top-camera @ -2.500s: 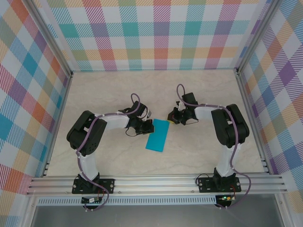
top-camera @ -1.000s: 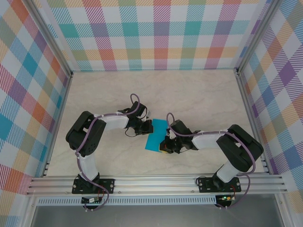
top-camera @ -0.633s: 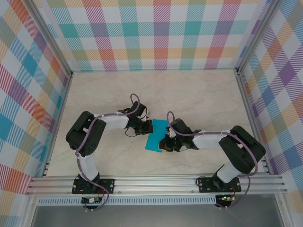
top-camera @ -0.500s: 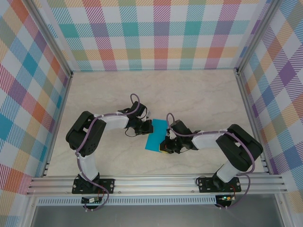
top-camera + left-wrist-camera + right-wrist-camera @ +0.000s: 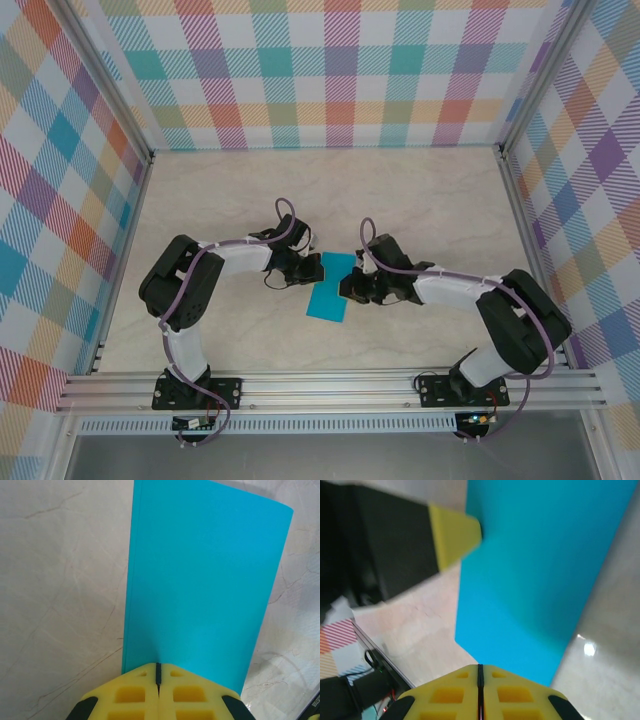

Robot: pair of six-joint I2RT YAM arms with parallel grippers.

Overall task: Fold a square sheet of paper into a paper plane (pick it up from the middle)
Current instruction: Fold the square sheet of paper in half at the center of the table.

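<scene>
The square sheet of paper (image 5: 329,297) lies flat on the table, folded in half into a narrow teal rectangle. My left gripper (image 5: 314,268) is shut, its yellow tips resting on the paper's upper left edge; in the left wrist view the paper (image 5: 205,580) stretches away from the shut left gripper (image 5: 158,668). My right gripper (image 5: 348,287) is shut at the paper's right long edge, near its upper half. In the right wrist view the shut right gripper (image 5: 480,668) sits over the paper (image 5: 535,580), with a left gripper's finger (image 5: 455,535) beyond. No paper plane shape shows.
The beige marble table (image 5: 420,200) is boxed in by checkered walls (image 5: 330,70) on three sides. An aluminium rail (image 5: 330,385) runs along the near edge above both arm bases. Both arms reach inward, their wrists close together.
My right gripper has slid along the paper's right edge from the lower end toward the upper end. The left gripper and the paper have stayed put.
</scene>
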